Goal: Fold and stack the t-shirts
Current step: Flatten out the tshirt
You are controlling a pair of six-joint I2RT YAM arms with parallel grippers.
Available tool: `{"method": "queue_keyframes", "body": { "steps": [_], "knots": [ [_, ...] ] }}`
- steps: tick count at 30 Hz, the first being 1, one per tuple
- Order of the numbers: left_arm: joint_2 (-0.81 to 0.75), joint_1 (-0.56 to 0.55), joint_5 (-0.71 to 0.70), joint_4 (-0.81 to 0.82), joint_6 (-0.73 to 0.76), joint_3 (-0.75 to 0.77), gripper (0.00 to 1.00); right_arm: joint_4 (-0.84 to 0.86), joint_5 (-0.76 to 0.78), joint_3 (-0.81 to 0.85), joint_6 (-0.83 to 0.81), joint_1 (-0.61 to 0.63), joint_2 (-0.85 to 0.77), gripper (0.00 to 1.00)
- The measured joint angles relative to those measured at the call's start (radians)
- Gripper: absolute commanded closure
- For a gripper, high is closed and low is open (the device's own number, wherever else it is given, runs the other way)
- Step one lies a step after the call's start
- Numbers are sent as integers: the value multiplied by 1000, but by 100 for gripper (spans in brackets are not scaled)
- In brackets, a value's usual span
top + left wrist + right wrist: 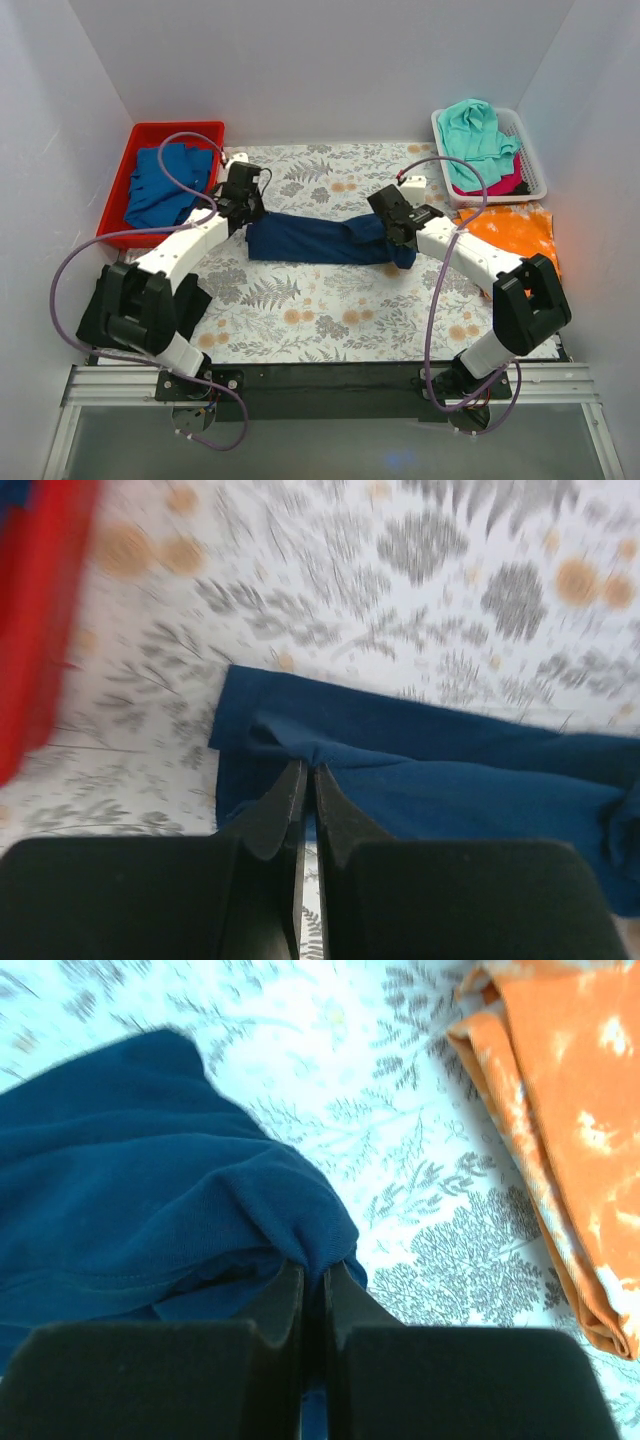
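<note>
Navy t-shirt (320, 242) bunched in a strip across the floral worktop (330, 300), its ends pinched by the left jaws and the right jaws, blue t-shirt (165, 185) heaped in red bin (178, 127), teal t-shirt (478, 132) and pink t-shirt (503, 186) piled in white basket (533, 160), orange t-shirt (515, 232) laid just beside it.

Navy t-shirt (310, 241) in a long crumpled band

High rear camera overlooks the whole table (300, 305); both close wrist cameras share the navy t-shirt (310, 240).
</note>
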Motion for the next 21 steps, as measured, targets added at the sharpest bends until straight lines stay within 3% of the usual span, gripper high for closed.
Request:
{"method": "queue_keyframes", "body": {
  "steps": [7, 16, 21],
  "knots": [
    [-259, 0, -265, -3, 54, 73, 100, 0, 13, 151, -41, 0, -38, 99],
    [-347, -3, -485, -3, 78, 169, 100, 13, 19, 302, -86, -34, -63, 99],
    [-419, -13, -536, 80, 144, 194, 100, 67, -12, 336, -107, -65, -115, 99]
  ]
}}
